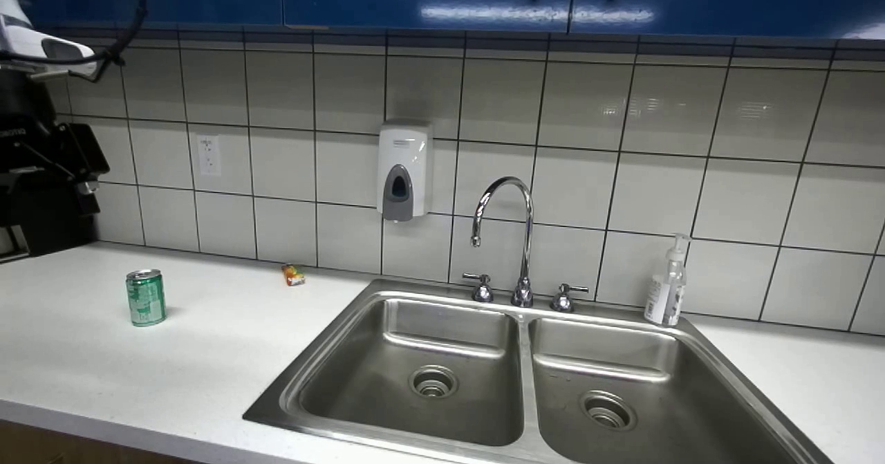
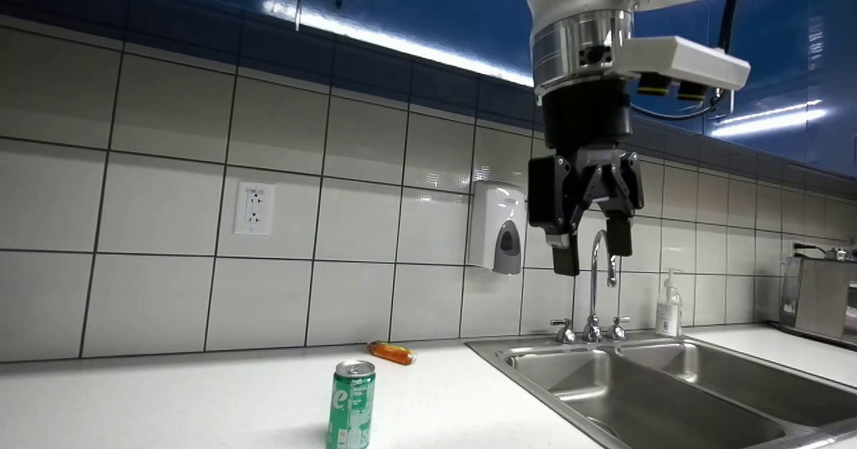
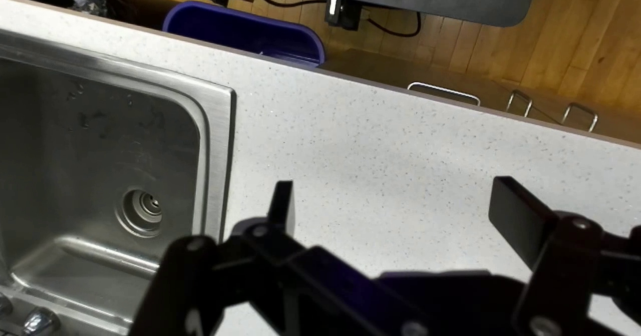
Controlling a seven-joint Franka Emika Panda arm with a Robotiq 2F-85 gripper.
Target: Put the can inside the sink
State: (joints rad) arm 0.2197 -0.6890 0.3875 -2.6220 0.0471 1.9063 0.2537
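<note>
Gripper (image 2: 592,249) agape, higher than can (image 2: 352,405), depth unclear

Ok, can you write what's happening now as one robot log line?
gripper: open, empty, above counter | can: upright on counter | sink: can not inside yet

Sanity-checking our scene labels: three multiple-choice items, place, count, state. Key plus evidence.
1. Where is the can? A) on the counter, outside the sink B) inside the sink C) on the floor
2. How many basins does the sink have? A) one B) three C) two
3. How is the tool? A) shut, empty B) open, empty C) shut on the can

1 A: both exterior views show it there.
2 C: in an exterior view a divider separates them.
3 B: in the wrist view its fingers stand apart, holding nothing.
</note>
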